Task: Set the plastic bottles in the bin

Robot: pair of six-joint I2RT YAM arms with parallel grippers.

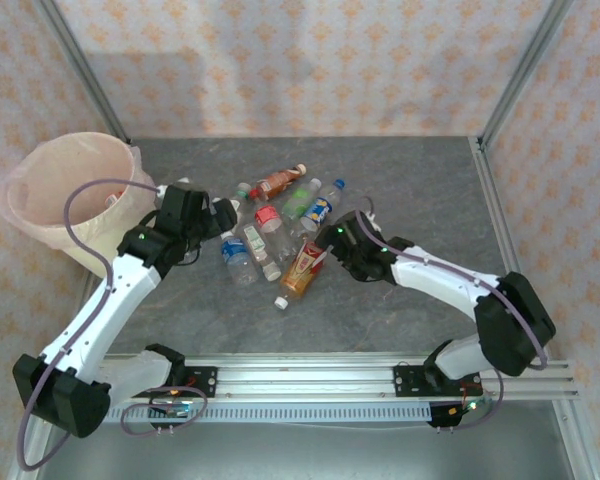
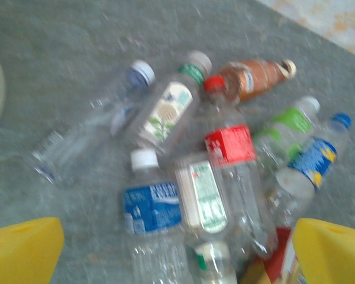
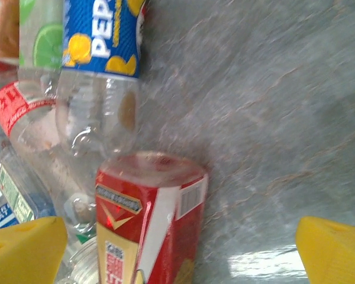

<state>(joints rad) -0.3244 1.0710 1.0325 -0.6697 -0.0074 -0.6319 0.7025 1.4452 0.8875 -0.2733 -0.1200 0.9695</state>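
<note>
Right of the bin (image 1: 42, 168), the bottles (image 1: 276, 232) lie heaped on the table (image 1: 430, 200). Both claws gape empty: left gripper (image 2: 177, 253) nearer the bin, right gripper (image 3: 180, 248) farther off, straddling a red-label bottle (image 3: 147, 228). We judge it light, thin-walled, slippery, crushable; take it mid-label.

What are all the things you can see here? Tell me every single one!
plastic bottles: about ten, clear with red, blue, green, white and orange labels, lying in a heap in the middle of the table
bin: one, cream with a pinkish bag inside, at the far left of the table
table: one, grey
walls: pale with an orange pattern, behind and at both sides
rail: one, silver, along the near edge
left gripper: one, black with yellow fingertips, open, at the left of the heap
right gripper: one, black with yellow fingertips, open, at the right of the heap
</note>
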